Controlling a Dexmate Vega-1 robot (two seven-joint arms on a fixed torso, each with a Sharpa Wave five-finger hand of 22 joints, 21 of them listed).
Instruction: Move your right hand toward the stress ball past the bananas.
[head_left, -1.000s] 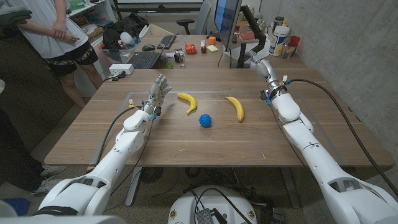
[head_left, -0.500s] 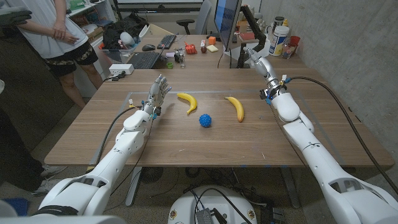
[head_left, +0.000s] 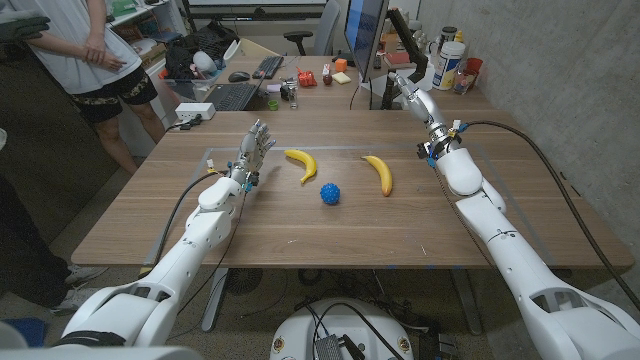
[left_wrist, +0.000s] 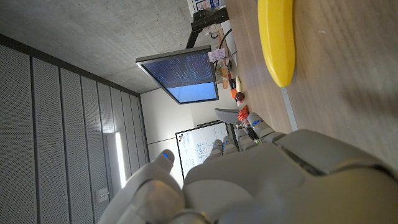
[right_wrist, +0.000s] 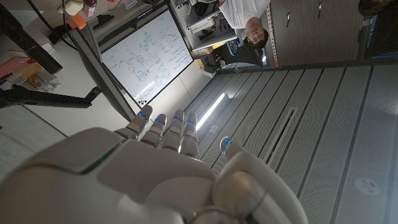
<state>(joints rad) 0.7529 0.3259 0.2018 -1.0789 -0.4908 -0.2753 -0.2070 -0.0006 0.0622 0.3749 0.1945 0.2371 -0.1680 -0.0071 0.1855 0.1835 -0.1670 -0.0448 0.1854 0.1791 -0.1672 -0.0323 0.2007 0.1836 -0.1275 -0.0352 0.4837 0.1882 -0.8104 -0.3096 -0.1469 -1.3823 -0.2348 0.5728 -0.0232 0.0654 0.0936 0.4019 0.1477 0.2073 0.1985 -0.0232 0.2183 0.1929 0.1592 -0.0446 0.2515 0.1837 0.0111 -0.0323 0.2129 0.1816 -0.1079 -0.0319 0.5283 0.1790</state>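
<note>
Cluttered desks with a monitor (head_left: 363, 35), keyboards and small bottles stand behind the wooden table (head_left: 300, 225), and a person (head_left: 85, 55) in a white shirt and dark shorts stands at the far left.

Across the table, the right arm stretches along the right side to the far edge, where the right hand (head_left: 410, 92) is raised above the far right corner, well apart from everything on the tabletop; its fingers are extended side by side and hold nothing. On the left side, the left hand (head_left: 256, 145) is raised with fingers spread forward, also holding nothing, just left of the left banana (head_left: 302, 163). A second banana, the right banana (head_left: 378, 173), lies right of centre.

Between the two bananas and slightly nearer the robot sits the stress ball (head_left: 331, 193): small, round, bright blue, with a bumpy, spiky surface. It touches neither banana and neither hand, resting alone on the bare wood near the table's middle.
</note>
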